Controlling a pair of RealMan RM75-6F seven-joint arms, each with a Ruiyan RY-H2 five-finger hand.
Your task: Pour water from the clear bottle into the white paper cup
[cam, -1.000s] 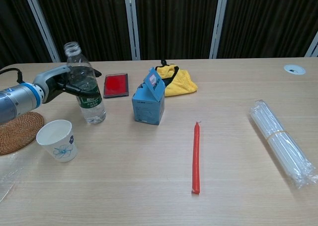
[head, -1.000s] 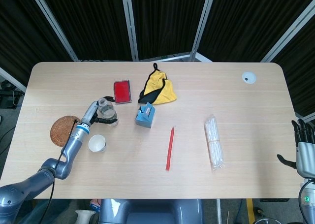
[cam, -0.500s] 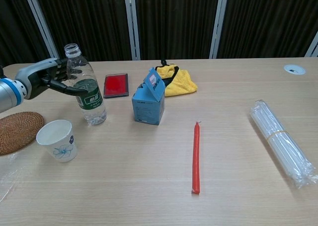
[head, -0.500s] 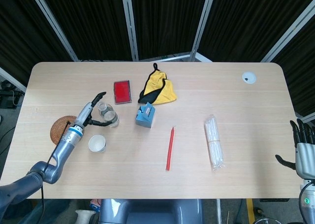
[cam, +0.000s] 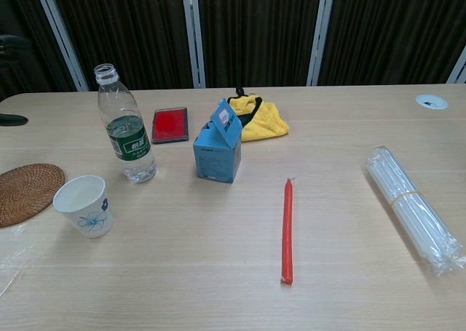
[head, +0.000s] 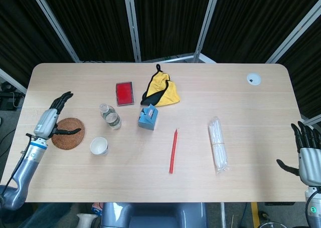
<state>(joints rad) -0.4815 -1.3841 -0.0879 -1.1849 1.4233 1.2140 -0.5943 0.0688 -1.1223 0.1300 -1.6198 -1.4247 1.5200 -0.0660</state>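
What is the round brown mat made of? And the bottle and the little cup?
Mat: looks like woven rattan or straw, with ringed ridges, matte. Bottle: clear, shiny plastic, see-through. Cup: probably paper, white, matte, with a printed flower.

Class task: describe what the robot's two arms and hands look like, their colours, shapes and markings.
The left hand has a pale grey back and black fingers; a blue band rings its wrist, above a rounded silver-grey arm. The right hand matches: grey back, black fingers, with a small green light below.
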